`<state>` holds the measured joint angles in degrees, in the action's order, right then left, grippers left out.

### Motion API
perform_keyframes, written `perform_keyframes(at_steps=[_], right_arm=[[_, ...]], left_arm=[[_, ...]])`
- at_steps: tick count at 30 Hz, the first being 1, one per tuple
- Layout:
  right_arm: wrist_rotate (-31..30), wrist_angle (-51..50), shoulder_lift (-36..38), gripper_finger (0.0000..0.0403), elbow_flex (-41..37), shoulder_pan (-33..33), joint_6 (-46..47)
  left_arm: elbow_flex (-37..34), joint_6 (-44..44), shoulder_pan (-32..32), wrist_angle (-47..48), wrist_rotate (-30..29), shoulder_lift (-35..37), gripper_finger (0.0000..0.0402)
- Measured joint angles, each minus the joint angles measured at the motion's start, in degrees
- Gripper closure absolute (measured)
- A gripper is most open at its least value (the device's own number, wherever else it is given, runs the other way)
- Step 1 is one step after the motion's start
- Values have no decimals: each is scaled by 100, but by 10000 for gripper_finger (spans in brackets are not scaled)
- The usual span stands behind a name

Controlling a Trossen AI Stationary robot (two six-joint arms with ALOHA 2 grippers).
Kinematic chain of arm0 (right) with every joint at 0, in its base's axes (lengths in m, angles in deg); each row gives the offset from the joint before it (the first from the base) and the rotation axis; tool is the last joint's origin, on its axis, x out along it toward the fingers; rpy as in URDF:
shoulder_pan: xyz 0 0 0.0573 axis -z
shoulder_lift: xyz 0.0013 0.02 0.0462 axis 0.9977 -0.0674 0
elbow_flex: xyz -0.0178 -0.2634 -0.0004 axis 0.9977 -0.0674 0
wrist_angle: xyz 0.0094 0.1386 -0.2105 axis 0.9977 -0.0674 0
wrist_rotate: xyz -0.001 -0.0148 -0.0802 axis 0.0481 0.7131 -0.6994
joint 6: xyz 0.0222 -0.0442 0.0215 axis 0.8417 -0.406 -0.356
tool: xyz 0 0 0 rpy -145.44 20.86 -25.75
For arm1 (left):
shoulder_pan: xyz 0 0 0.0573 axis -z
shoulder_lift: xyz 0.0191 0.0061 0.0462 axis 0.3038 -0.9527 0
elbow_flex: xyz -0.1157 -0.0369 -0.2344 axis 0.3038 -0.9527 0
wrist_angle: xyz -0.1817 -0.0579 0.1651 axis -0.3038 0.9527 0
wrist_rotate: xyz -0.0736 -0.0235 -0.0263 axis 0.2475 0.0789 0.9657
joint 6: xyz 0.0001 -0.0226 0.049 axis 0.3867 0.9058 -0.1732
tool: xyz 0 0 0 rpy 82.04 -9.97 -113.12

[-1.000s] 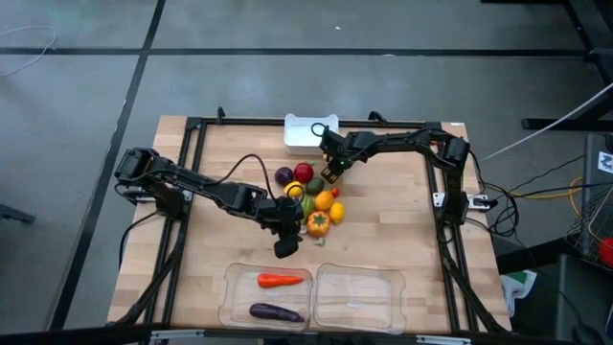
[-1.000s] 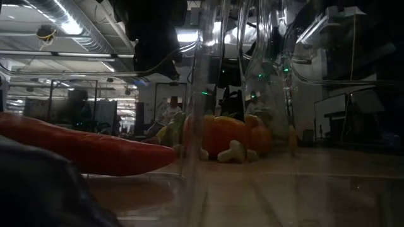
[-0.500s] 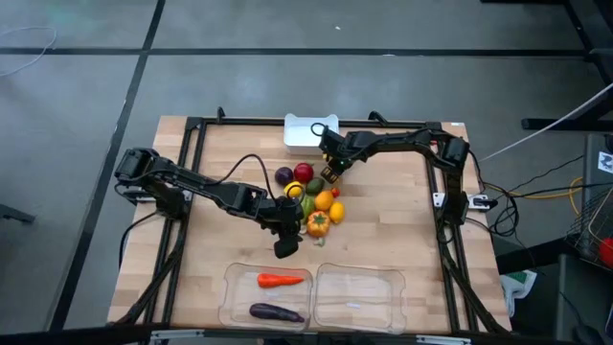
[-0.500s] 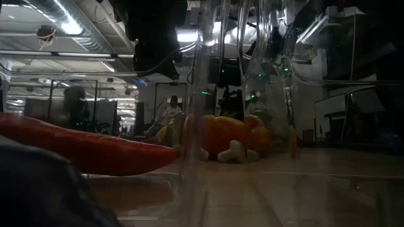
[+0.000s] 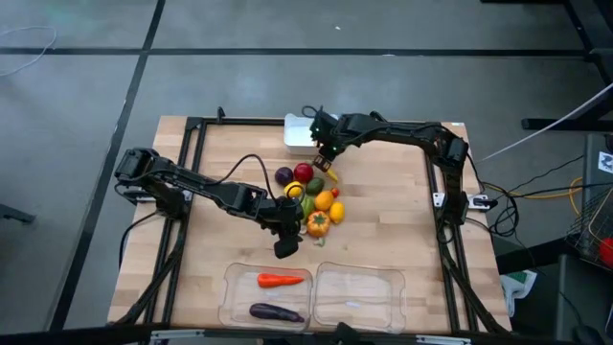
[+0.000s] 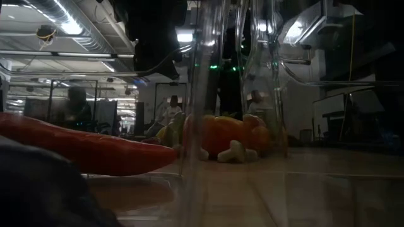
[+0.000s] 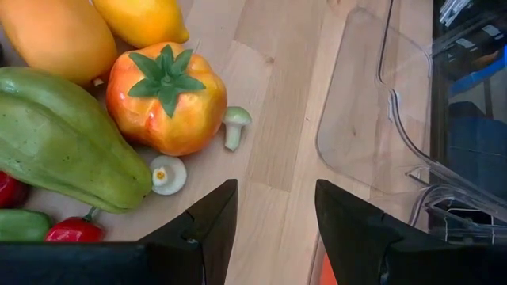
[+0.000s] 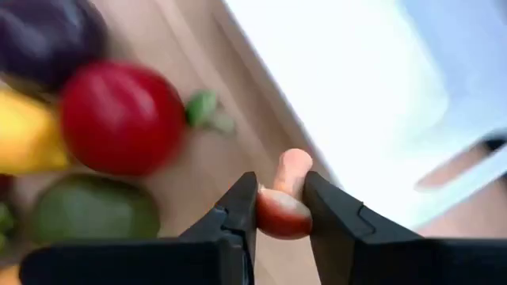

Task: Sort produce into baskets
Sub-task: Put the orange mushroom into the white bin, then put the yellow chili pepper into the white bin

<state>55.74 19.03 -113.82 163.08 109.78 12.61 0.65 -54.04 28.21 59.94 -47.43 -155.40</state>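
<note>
A pile of toy produce [image 5: 311, 196] lies mid-table: a red apple [image 8: 123, 119], a purple piece [image 5: 283, 176], lemons, and an orange pepper [image 7: 166, 99]. My right gripper [image 5: 323, 155] is shut on a tiny red piece [image 8: 283, 212] just near of the white bin [image 5: 305, 131]. My left gripper [image 5: 284, 244] is open and empty, near of the pile beside the orange pepper. The left clear tray [image 5: 235, 297] holds an orange carrot [image 5: 280, 281] and a purple eggplant [image 5: 276, 312]. The right clear tray [image 5: 388, 287] stands beside it. My right gripper pinches the tiny piece's round red body [image 8: 273, 218] between its two fingertips. The piece's pale stem end [image 8: 293, 166] sticks out beyond the fingers. The fingers slant down from the table's right. The piece is lifted clear of the table beside the white bin [image 8: 356, 95].
A small mushroom piece [image 7: 234, 125] and a white round piece [image 7: 168, 174] lie by the orange pepper, next to a large green fruit [image 7: 63, 150]. A black frame [image 5: 192, 129] runs round the table. Bare wood lies between the pile and the trays.
My right gripper has gone toward the table's far edge and a little left, away from the pile and up to the white bin, carrying the tiny red piece and having closed further on it.
</note>
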Motion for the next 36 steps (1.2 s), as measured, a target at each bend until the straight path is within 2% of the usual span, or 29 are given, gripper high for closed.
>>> perform_keyframes(at_steps=[5, 10, 16, 31, 36], right_arm=[[-18, 284, 2, 318, 336, 0, -498], [-379, 832, -42, 318, 335, 45, -990], [-389, 841, -344, 313, 324, 168, -1057], [-411, 842, -424, 217, 324, 153, -1049], [-411, -64, -367, 213, 726, 153, -1048]], left_arm=[[0, 0, -2, -1, 0, 1, 235], [0, 0, -2, -1, 0, 0, 235], [0, 6, -2, 1, 0, 2, 235], [0, 4, -2, 1, 0, 2, 235], [0, 2, -2, -1, 0, 2, 235]])
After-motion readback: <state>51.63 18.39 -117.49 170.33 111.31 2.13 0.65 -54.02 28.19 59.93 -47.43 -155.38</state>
